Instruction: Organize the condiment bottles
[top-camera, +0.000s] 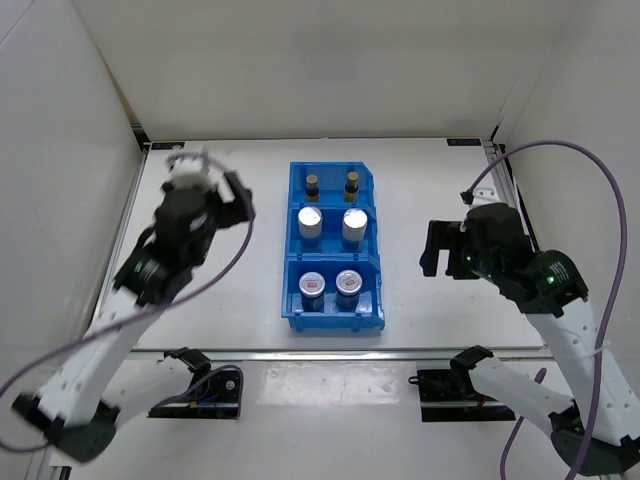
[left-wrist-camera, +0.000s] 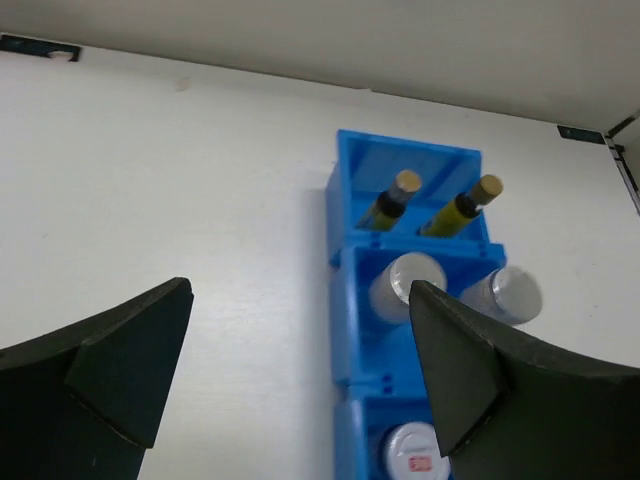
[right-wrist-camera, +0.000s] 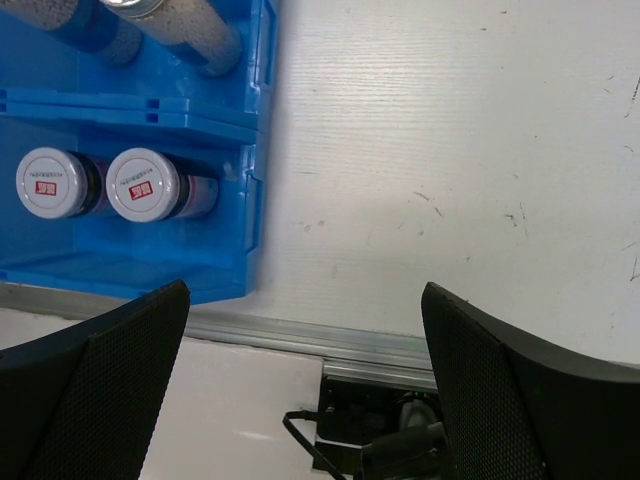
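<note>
Bench (top-camera: 440, 200): white, carries one blue bin (top-camera: 334, 322) at centre, with three compartments in a row from far to near.

Left pincer (left-wrist-camera: 300, 300): spread wide, nothing between the fingers, raised to the left of the bin and well apart from it.

Right pincer (right-wrist-camera: 305, 295): likewise spread and empty, off the bin's right side near its near end, not touching it.

Condiment bottles: all six sit in the bin, paired by kind. Two white-blue cylinders (top-camera: 311, 222) are in the middle compartment, two grey jars (top-camera: 313, 285) with red-marked lids in the near one, and two slim brown bottles (top-camera: 312, 185) in the far one. All appear upright in the top view.

Judgement: sorting looks complete, so the step in hand is probably clearing the arms.

Method note: each arm should draw up and outward on its own side, never across the bin, with fingers spread so nothing snags the wall. The brown bottles are narrow and likely the easiest to tip, so the left arm should avoid passing over the far compartment.
</note>
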